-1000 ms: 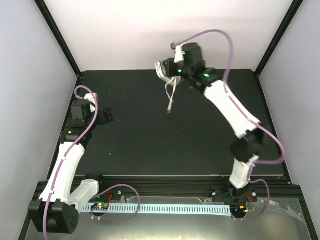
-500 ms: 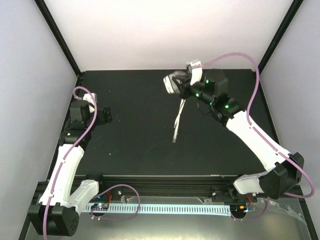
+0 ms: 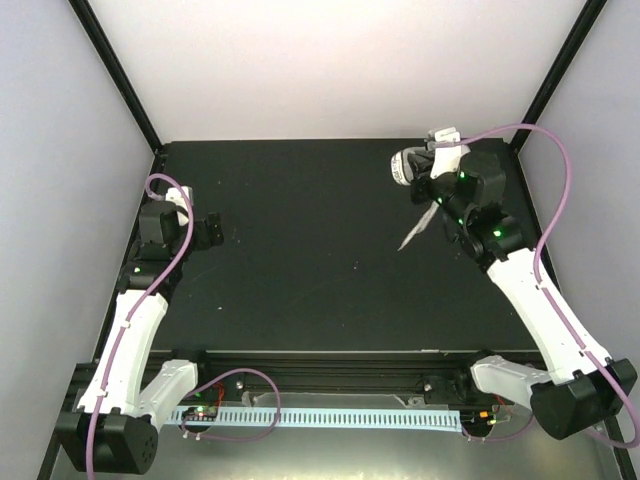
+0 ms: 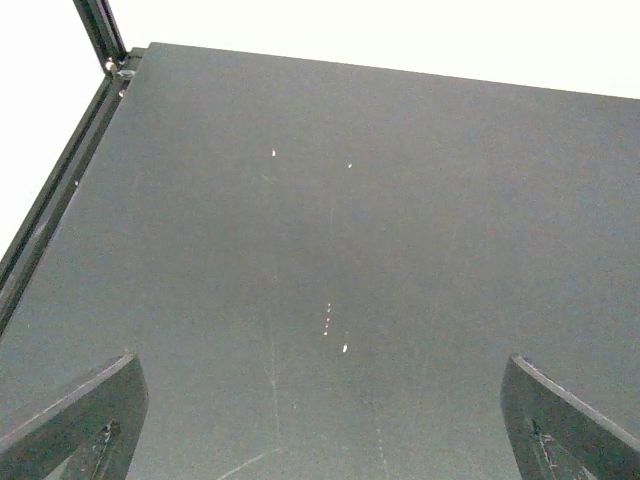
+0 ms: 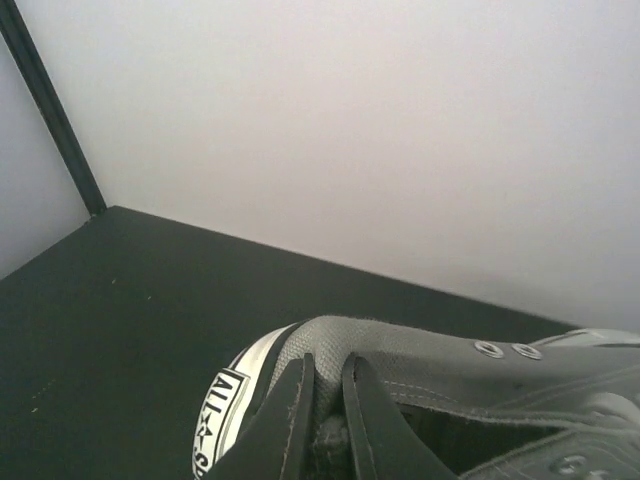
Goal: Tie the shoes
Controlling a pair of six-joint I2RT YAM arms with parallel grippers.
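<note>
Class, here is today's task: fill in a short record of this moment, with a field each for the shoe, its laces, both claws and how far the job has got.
sneaker: grey canvas, white sole, at the far right of the table
laces: white, untied, trailing loose from the sneaker
right claw: shut on the sneaker's heel collar
left claw: open, holding nothing, over bare table
progress: no knot tied yet
</note>
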